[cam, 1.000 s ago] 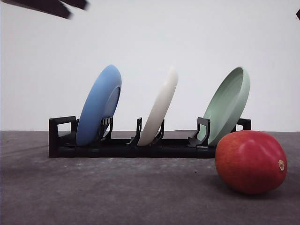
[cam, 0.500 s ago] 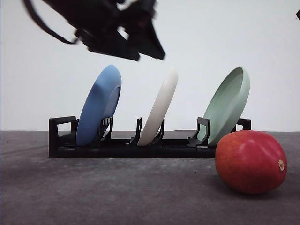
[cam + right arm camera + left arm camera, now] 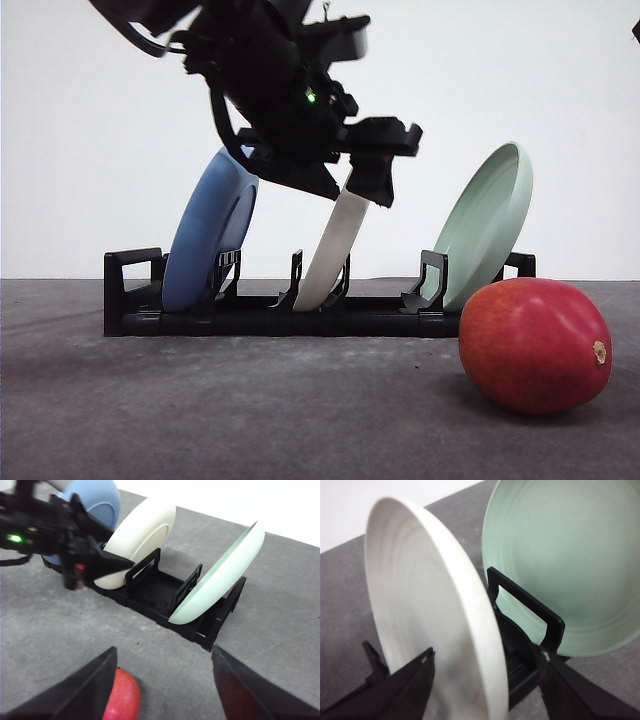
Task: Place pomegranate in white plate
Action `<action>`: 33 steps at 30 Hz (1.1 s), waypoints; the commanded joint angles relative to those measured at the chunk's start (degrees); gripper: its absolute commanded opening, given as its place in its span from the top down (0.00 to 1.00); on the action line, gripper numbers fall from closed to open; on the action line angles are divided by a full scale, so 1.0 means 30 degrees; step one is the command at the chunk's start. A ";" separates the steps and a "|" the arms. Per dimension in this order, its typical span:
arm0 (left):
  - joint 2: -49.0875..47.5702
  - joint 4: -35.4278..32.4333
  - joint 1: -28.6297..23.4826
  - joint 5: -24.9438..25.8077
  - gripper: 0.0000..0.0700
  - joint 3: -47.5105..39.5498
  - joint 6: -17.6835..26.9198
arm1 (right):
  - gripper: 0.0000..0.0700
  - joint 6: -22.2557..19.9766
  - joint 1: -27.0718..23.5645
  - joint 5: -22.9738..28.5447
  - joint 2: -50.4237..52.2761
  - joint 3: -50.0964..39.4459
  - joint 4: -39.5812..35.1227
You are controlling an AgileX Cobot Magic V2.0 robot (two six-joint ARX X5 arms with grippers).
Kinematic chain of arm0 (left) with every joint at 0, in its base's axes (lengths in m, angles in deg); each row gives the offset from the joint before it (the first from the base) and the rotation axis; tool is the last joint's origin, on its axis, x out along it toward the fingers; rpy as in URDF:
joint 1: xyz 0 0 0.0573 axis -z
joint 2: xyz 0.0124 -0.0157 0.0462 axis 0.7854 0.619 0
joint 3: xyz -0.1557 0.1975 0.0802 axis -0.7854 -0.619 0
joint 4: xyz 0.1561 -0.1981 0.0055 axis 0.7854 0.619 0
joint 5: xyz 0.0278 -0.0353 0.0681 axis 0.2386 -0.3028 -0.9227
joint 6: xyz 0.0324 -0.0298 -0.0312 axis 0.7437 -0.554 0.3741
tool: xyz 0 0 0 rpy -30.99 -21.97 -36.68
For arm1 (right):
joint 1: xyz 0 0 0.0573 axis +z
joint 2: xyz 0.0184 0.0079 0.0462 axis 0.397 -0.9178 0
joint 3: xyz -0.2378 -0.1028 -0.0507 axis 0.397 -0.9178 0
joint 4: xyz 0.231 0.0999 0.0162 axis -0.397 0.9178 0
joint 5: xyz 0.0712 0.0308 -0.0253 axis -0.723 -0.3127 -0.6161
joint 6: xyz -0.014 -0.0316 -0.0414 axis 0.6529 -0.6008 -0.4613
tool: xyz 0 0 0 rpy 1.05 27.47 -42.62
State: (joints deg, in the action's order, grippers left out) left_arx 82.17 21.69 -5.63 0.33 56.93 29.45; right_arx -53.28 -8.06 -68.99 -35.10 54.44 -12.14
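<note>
**Inspector:** Since the earlier front pictures, the left arm has come down from the upper left, and the left gripper (image 3: 355, 180) now sits over the top rim of the white plate (image 3: 335, 250). Nothing else has shifted. What lies nearest?

**Assistant:** Nearest, toward the front right of the worktop (image 3: 250, 420), the pomegranate (image 3: 535, 345) lies on its side, long axis running left to right, tan nub toward the right edge. It is untouched. The right gripper (image 3: 162, 680) hovers well above it and off to the right, both dark fingers spread wide with nothing between them, the red fruit showing at the inner edge of one finger.

**Inspector:** And behind?

**Assistant:** Across the middle stands the black rack (image 3: 260, 315): blue plate (image 3: 205, 235) at the left end, white plate in the middle slot, green plate (image 3: 485, 235) at the right end, all on edge and tilted. The pomegranate rests just in front of the green plate's end of the rack.

**Inspector:** State of the left gripper?

**Assistant:** Spread. In the left wrist view one finger (image 3: 402, 690) stands on each side of the white plate's rim, straddling but not yet pinching it.

**Inspector:** Judgement?

**Assistant:** The plate must leave the rack first; the left arm is posed for that, reaching forward and pitched downward. The right arm is plainly nearer the fruit, which lies below it and to the left.
</note>
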 commanded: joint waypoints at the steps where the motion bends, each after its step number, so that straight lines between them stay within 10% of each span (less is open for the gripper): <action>1: 0.0459 -0.0015 0.0131 -0.0102 0.46 0.0641 -0.0219 | 0.45 -0.0022 0.0095 0.0036 -0.0058 0.0313 -0.0189; 14: 0.0551 0.0112 0.0136 -0.0095 0.97 0.0728 -0.1111 | 0.45 -0.0036 0.0095 0.0087 -0.0058 0.0321 -0.0197; 33: -0.3181 0.1268 0.0267 0.0297 0.98 0.0743 -0.5262 | 0.45 -0.0029 0.0095 0.0080 -0.0058 0.0319 -0.0197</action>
State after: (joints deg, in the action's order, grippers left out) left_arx 73.08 25.35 -5.55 0.85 57.78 15.31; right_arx -53.28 -8.06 -68.94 -35.10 54.44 -12.16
